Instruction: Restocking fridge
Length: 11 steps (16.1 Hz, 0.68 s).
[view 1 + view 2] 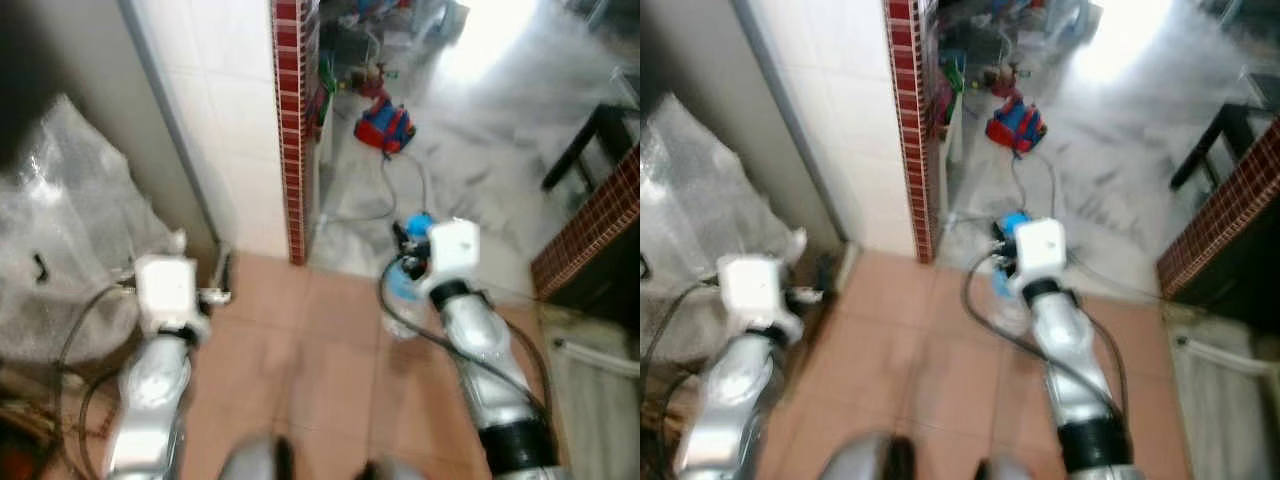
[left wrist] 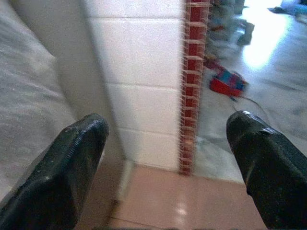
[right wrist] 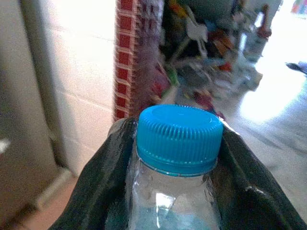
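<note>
1. Right hand (image 3: pixel 175 191) is clamping a clear water bottle (image 3: pixel 175 201) just under its blue cap (image 3: pixel 178 136), carrying it upright ahead of the body, probably so it travels steady to the fridge.
2. Left hand (image 2: pixel 168 167) is hanging released, holding nothing, pointing at the white tiled wall (image 2: pixel 144 72).
3. Right wrist view is showing the neck grip; the eye views are adding the red brick pillar (image 1: pixel 290 130) and tiled floor (image 1: pixel 300 340).

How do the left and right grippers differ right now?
The left gripper is open with nothing between its fingers; the right gripper is shut on a bottle with a blue cap. The left one points at the white tiled wall, the right one toward the clutter past the red brick edge. Both have black fingers.
</note>
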Motion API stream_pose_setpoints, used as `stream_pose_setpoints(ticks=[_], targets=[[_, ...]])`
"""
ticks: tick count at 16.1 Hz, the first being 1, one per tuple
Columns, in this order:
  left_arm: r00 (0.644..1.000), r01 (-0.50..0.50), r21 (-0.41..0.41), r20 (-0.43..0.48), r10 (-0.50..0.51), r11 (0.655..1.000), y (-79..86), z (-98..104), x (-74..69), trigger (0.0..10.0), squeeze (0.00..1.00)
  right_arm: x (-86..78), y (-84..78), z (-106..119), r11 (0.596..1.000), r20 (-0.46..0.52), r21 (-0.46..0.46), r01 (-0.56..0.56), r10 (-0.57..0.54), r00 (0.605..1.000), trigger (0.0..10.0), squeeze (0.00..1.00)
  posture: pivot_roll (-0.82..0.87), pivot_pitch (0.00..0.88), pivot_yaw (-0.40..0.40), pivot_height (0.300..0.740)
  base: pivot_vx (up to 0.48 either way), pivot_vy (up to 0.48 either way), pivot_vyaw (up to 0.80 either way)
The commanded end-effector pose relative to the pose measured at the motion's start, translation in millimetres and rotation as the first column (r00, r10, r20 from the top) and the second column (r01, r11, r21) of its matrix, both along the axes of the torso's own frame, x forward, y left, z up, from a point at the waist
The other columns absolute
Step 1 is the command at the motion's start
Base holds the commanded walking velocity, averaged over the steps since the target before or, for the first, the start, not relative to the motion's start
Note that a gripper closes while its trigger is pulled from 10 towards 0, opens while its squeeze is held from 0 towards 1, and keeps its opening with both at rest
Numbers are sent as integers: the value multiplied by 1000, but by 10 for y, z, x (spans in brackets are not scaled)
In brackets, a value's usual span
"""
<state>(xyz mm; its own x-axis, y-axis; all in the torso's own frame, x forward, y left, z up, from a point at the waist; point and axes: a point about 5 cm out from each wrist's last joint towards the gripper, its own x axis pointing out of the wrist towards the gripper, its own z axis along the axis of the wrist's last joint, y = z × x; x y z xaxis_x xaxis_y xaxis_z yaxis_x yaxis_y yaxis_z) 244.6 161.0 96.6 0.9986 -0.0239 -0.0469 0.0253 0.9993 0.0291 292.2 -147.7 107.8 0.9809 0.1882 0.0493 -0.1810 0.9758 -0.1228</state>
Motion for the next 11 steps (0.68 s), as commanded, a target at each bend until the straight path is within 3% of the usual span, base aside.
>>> stream_pose_setpoints(ticks=[1, 3, 9, 11], targets=[[1000, -16, 18, 5, 16, 1000, 71, 32, 16, 10000, 0, 38, 44, 105, 1000, 46, 11, -11, 11, 999, 10000, 0, 110, 54, -24, 740, 0, 480, 0], [1000, -14, 21, 13, 14, 1000, 69, 44, 23, 10000, 0, 81, 70, 142, 1000, 60, 5, -21, 21, 998, 10000, 0, 103, 55, -13, 740, 0, 480, 0], [999, -24, 5, 24, 24, 1000, 53, 57, 88, 10000, 0, 150, 77, 207, 1000, 84, -5, -13, 14, 996, 10000, 0, 74, 65, -7, 740, 0, 0, 0], [999, -27, 4, 29, 27, 1000, 57, 68, 109, 10000, 0, 147, 74, 204, 1000, 84, -11, -11, 12, 996, 10000, 0, 74, 65, -7, 740, -285, 0, 0]])
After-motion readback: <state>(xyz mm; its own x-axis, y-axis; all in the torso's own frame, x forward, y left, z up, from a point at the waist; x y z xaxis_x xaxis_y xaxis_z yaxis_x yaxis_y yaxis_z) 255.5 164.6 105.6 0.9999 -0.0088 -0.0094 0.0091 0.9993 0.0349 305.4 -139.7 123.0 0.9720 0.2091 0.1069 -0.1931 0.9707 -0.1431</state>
